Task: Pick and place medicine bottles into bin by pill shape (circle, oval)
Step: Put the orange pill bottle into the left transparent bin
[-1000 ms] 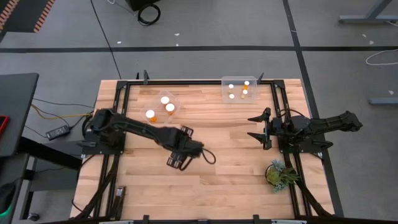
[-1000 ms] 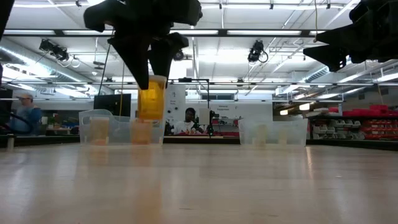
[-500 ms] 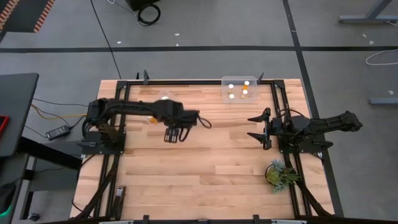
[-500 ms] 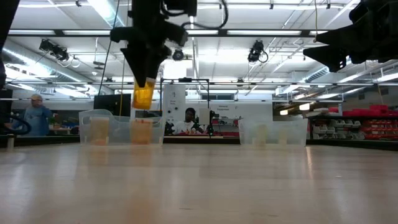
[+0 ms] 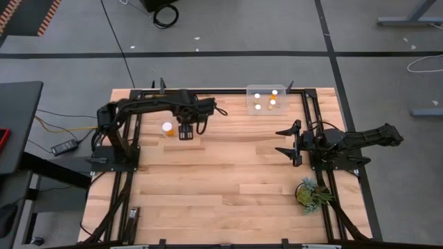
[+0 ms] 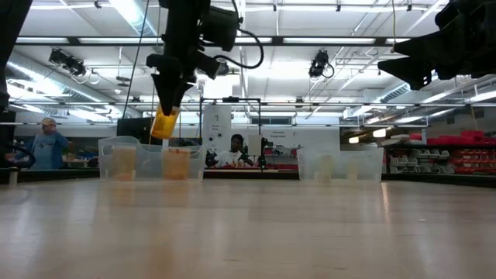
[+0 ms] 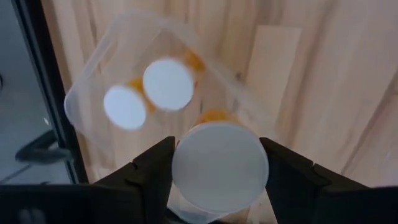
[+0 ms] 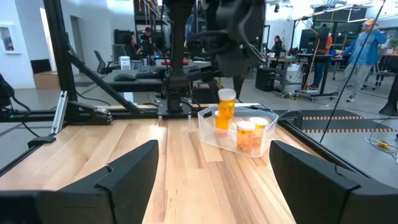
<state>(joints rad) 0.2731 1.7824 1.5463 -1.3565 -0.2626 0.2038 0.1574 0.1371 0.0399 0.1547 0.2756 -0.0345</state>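
Note:
My left gripper (image 5: 185,131) is shut on an orange medicine bottle with a white cap (image 7: 219,167). It holds the bottle in the air over the near edge of the clear left bin (image 7: 93,81). Three white-capped bottles (image 7: 168,84) stand in that bin; one cap (image 5: 167,127) shows in the high view. The held bottle also shows in the low view (image 6: 164,124) and the right wrist view (image 8: 226,102). The clear right bin (image 5: 266,99) holds several bottles. My right gripper (image 5: 287,143) is open and empty at the table's right. My left gripper pinches the bottle's cap end (image 7: 186,186) between its two fingers, one on each side of the cap. The fingers come from above, pointing down. The bottle hangs below them, lifted clear and slightly tilted (image 6: 163,128).
A small green potted plant (image 5: 311,194) stands near the table's right front corner. Black frame rails (image 5: 131,138) run along the table's left and right sides. People stand in the room beyond the table (image 6: 50,143).
My left gripper has carried the bottle from the table's middle toward the far edge and the left, ending over the left bin. The bottle has stayed clear of the table and now hangs slightly tilted. The gripper has stayed shut on it.

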